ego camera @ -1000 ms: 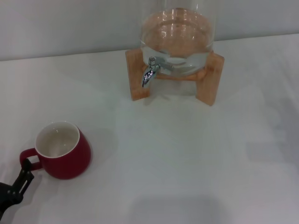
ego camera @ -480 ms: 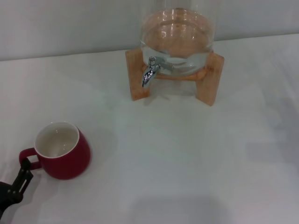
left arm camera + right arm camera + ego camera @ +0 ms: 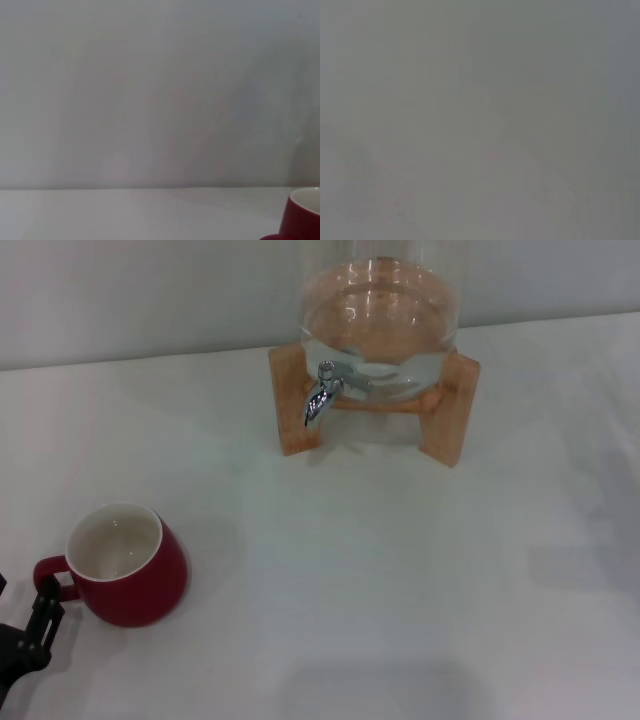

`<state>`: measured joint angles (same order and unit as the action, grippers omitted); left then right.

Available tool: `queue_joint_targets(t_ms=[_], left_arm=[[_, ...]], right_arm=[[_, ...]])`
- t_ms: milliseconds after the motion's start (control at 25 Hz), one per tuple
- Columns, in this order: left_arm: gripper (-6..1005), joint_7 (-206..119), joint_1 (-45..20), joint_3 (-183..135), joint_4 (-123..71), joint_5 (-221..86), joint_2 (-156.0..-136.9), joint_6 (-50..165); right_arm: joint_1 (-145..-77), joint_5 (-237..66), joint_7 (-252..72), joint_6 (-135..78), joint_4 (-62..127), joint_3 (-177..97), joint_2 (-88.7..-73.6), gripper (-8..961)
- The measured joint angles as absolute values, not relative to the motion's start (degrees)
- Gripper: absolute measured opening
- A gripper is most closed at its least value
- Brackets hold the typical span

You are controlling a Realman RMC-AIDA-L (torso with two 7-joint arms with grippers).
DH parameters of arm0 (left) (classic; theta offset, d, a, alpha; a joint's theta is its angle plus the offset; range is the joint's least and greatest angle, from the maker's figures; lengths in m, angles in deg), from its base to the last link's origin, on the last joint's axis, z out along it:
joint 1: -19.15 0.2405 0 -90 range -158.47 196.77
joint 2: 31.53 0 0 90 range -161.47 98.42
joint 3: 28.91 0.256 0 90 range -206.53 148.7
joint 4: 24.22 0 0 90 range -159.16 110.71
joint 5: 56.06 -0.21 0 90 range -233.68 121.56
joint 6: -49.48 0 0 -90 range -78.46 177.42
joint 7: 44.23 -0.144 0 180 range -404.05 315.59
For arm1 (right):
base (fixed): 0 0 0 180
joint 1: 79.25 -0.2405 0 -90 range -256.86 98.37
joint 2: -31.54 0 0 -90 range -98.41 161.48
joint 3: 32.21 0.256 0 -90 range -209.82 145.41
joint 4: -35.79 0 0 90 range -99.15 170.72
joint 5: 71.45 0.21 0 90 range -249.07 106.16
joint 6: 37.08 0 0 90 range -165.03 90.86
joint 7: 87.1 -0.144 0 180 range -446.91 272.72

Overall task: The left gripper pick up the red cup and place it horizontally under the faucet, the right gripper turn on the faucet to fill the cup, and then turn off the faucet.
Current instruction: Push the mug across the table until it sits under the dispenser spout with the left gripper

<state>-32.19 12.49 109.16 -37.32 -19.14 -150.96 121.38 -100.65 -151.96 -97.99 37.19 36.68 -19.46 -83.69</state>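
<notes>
Down at my near left, my left gripper (image 3: 45, 612) is closing on the handle of the red cup (image 3: 125, 577); cup upright, mouth upward, handle pointing left.

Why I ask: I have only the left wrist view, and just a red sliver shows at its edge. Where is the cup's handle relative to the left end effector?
Observer: In the head view, the handle of the cup points toward the left end effector, which sits right at it.
Operator: Is the cup upright?
Observer: Yes, it stands upright on the table, mouth up, and its white inside looks empty.
Operator: How does it lie relative to the faucet?
Observer: The faucet is farther back and to the right, with nothing under its spout.
</notes>
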Motion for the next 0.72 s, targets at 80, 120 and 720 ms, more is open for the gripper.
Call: queue_joint_targets(t_ms=[80,120,720], left_arm=[[602,-32.2,12.4,109.2,-37.3,-19.1,-150.92,121.4],[602,-32.2,12.4,109.2,-37.3,-19.1,-150.91,121.4],[581,-31.6,11.5,109.2,-36.7,-19.2,-150.79,121.4]], right_arm=[[-100.5,-152.0,-98.0,37.2,36.7,-19.5,-83.69,659],[-100.4,-152.0,-98.0,37.2,36.7,-19.5,-83.69,659],[-100.3,-152.0,-98.0,37.2,36.7,-19.5,-83.69,659]])
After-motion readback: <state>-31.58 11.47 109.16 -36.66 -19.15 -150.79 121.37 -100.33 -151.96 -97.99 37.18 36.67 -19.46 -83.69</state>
